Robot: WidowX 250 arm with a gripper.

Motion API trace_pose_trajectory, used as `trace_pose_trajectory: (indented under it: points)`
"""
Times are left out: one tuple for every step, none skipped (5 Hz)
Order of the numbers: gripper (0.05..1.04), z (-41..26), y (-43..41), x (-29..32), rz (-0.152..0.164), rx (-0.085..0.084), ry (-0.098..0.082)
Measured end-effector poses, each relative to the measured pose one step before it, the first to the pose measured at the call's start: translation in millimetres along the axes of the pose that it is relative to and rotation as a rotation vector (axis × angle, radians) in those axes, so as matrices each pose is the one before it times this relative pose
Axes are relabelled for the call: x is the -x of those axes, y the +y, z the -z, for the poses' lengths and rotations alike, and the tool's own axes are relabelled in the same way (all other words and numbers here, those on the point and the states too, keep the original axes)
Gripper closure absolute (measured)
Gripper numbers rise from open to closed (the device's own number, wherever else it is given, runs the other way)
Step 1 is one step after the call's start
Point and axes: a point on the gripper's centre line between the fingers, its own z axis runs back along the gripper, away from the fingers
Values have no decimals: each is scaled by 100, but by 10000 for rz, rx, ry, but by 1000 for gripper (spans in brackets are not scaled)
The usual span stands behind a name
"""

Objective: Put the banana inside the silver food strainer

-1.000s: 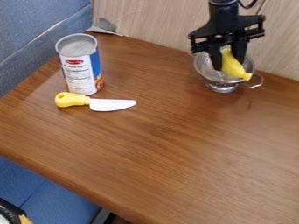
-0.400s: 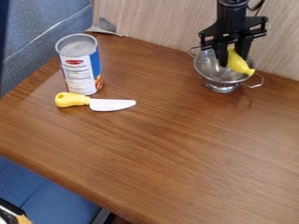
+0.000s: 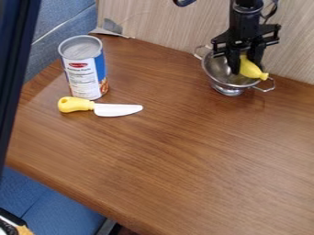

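Gripper (image 3: 244,68), black and two-fingered, at the upper right of the view, pointing downward over the strainer (image 3: 215,69); the arm enters from the top edge. The fingers stand on either side of the banana (image 3: 251,70) and clasp it near its upper end. The banana is yellow and tilted, its lower end slanting toward the right of the view, near the strainer's rim; it lies within or just above the mouth of the bowl, and whether it touches the metal cannot be determined. The strainer, silver and perforated, stands upright on its round foot near the back edge of the brown wooden table (image 3: 159,151), with one wire handle toward the wall (image 3: 165,23) and the other toward the right of the view.

At the left of the table, a can (image 3: 82,75) with a blue and white label stands upright. Just in front of it lies a knife (image 3: 118,109), its yellow handle toward the left and its white blade toward the right. A dark upright bar (image 3: 14,59) crosses the left edge of the view. Blue upholstery (image 3: 46,197) occupies the area beyond the table's front edge.
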Motion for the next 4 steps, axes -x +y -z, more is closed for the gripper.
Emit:
trace_pose_trajectory:
  points:
    - [627, 300, 185, -105, -59, -108, -66]
    - [321, 463, 309, 450, -56, -62, 222]
    - [90, 11, 298, 186, -119, 201, 255]
    - [79, -954, 38, 6, 23, 206, 121]
